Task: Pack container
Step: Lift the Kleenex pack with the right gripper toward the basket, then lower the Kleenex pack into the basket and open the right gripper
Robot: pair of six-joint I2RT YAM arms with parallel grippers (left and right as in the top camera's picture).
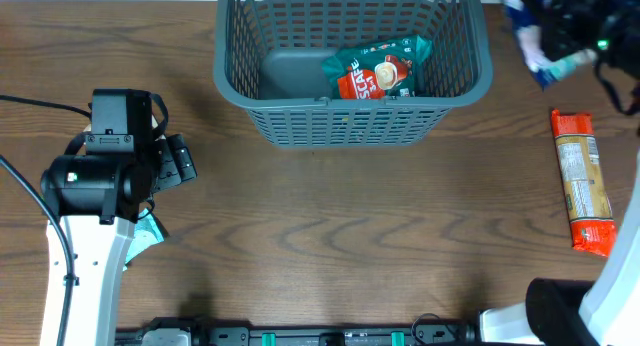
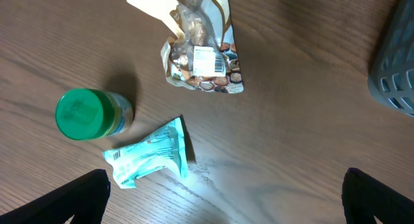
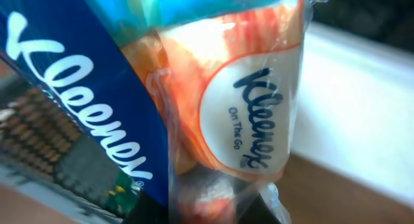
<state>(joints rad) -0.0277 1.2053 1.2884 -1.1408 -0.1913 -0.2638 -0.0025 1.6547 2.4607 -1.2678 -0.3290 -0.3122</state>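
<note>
Container [image 1: 350, 126] at 12 o'clock holds one coffee packet [image 1: 378, 71]. Right gripper [image 1: 570, 31] is clamped on Kleenex pack [image 3: 246, 114] at 2 o'clock, outside the rim. Left gripper [image 2: 226, 198] apart, empty. Pasta packet [image 1: 582, 181], jar [image 2: 81, 114], sachet [image 2: 152, 153], snack bag [image 2: 204, 56] unpacked.

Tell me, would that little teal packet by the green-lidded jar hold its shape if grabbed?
Probably not: the teal packet looks creased and twisted, so likely floppy film. It lies thin and flat, so probably light and apt to slide when pushed. It shouldn't roll, unlike the round jar beside it.
</note>
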